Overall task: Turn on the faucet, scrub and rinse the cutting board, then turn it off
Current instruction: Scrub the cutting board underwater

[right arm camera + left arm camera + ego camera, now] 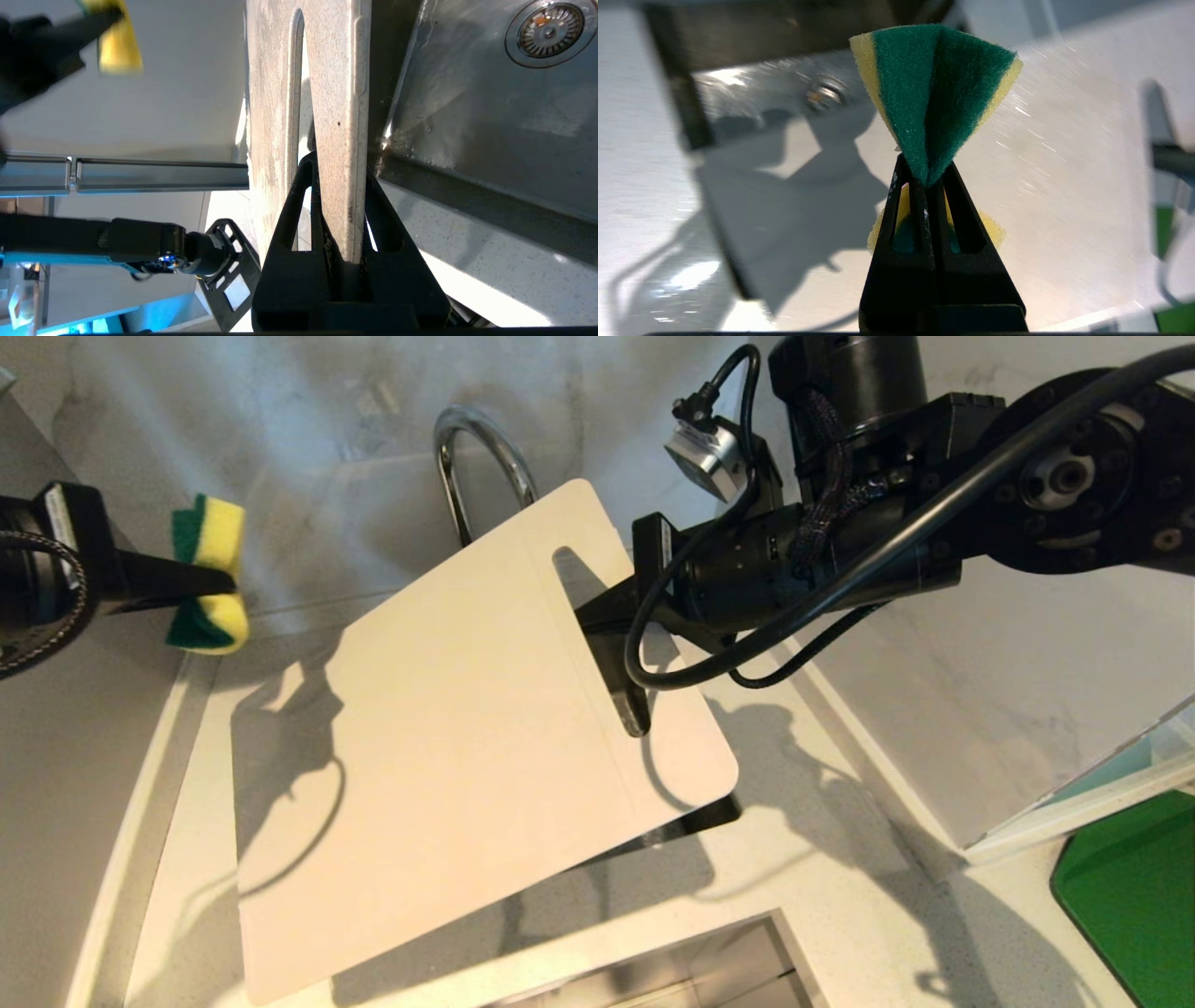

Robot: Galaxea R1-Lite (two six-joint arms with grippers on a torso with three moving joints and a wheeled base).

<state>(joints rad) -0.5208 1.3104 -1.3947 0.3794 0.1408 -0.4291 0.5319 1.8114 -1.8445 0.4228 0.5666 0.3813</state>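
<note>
Thin, stiff, probably slick cutting board (448, 728) held tilted above sink (490, 116) before faucet (481, 457), pinched at slot-end strip by closed right hand (343, 205); best kept there, with soft, light sponge (210, 574) squeezed in clamped left hand (219, 583).

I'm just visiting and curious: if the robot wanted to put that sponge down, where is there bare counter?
Bare counter lies right of the cutting board, between it and the green mat. Another bare strip runs left of the board. The middle is crowded: the right gripper holds the board beside the faucet, above the sink. The left gripper pinches the sponge.
</note>
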